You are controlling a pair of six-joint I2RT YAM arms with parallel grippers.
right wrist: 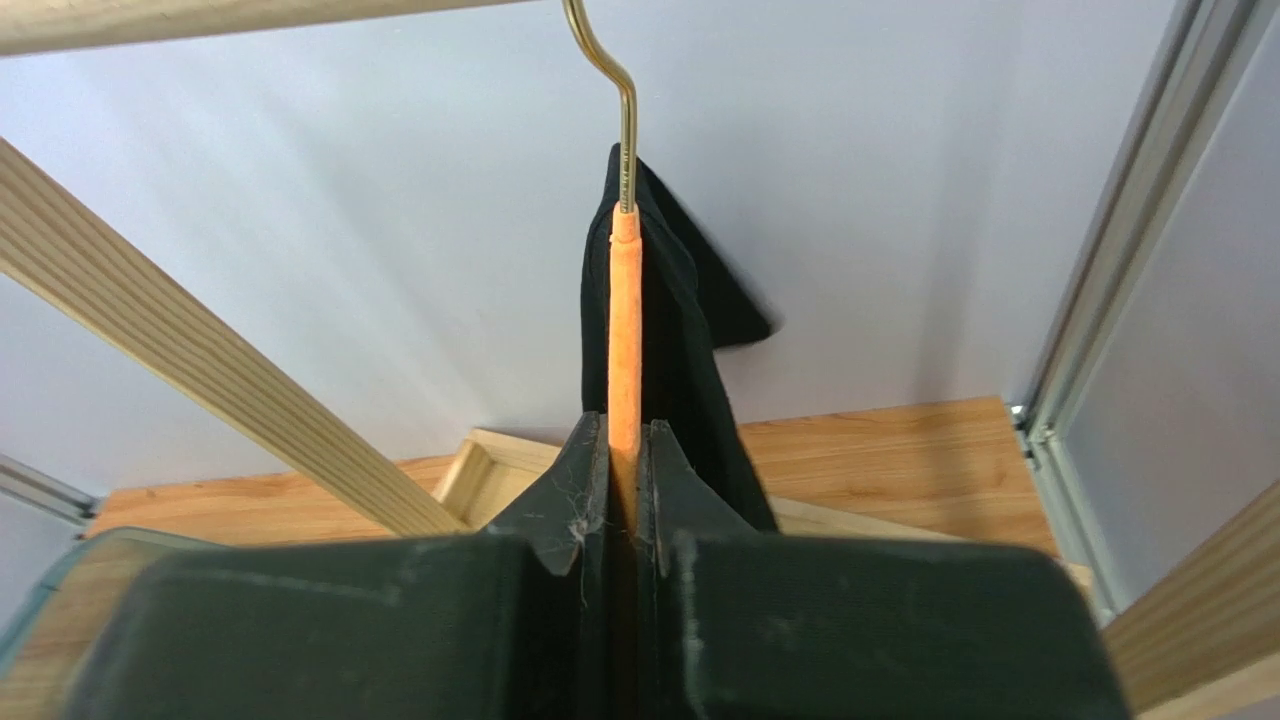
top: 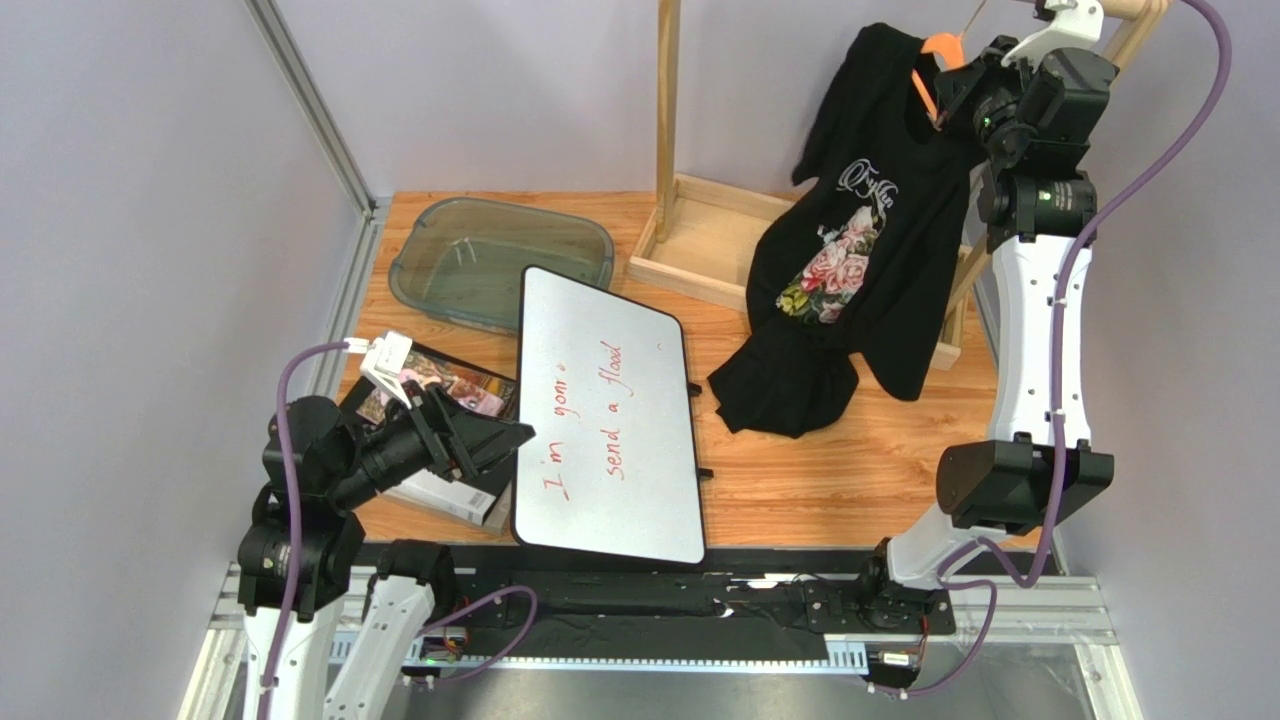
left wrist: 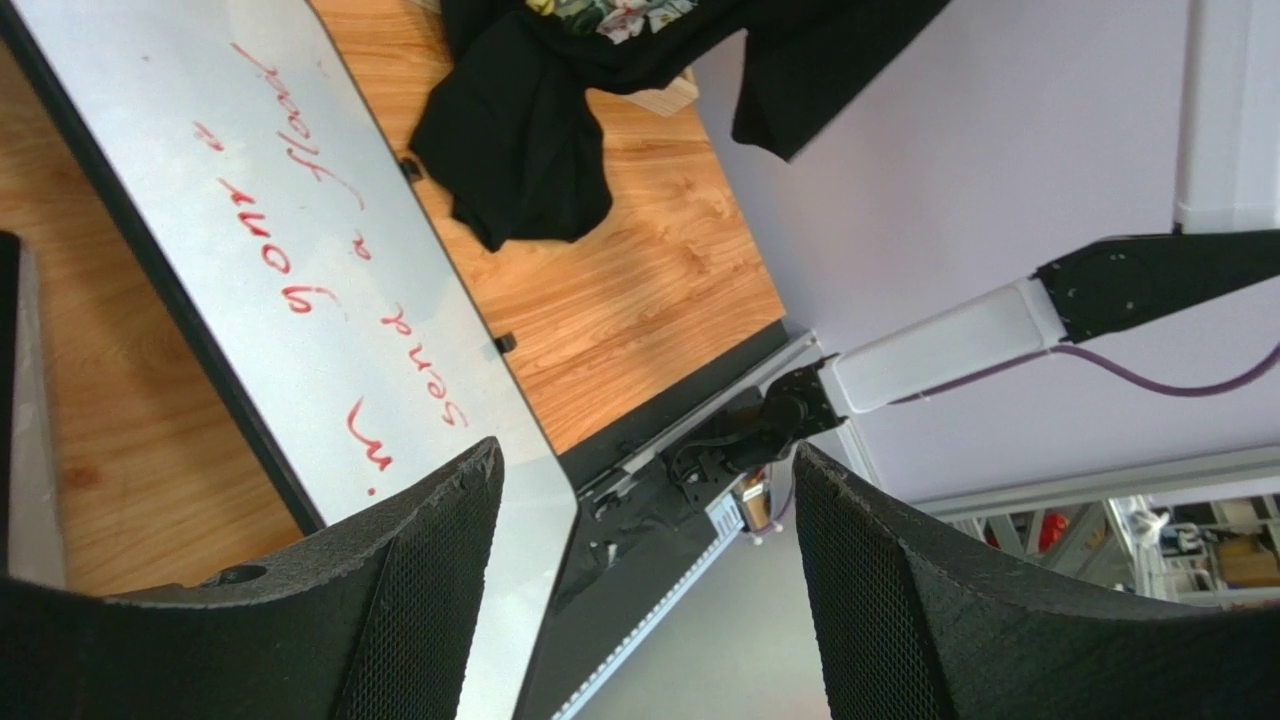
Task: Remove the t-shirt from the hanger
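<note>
The right gripper point(right wrist: 624, 495) was pinched shut on the hanger point(right wrist: 624, 323) just below its metal hook point(right wrist: 628, 105), seemingly to steady it on the wooden rack point(top: 666, 120) so the t-shirt point(top: 869, 255) could be drawn off. The shirt hung from the hanger at one o'clock of the overhead view, its hem pooled on the table point(top: 812, 480). The left gripper point(left wrist: 646, 458) hung wide and empty at eight o'clock, well apart from the cloth, with the whiteboard point(top: 601, 405) lying between them and a glass dish point(top: 496, 255) at eleven.
</note>
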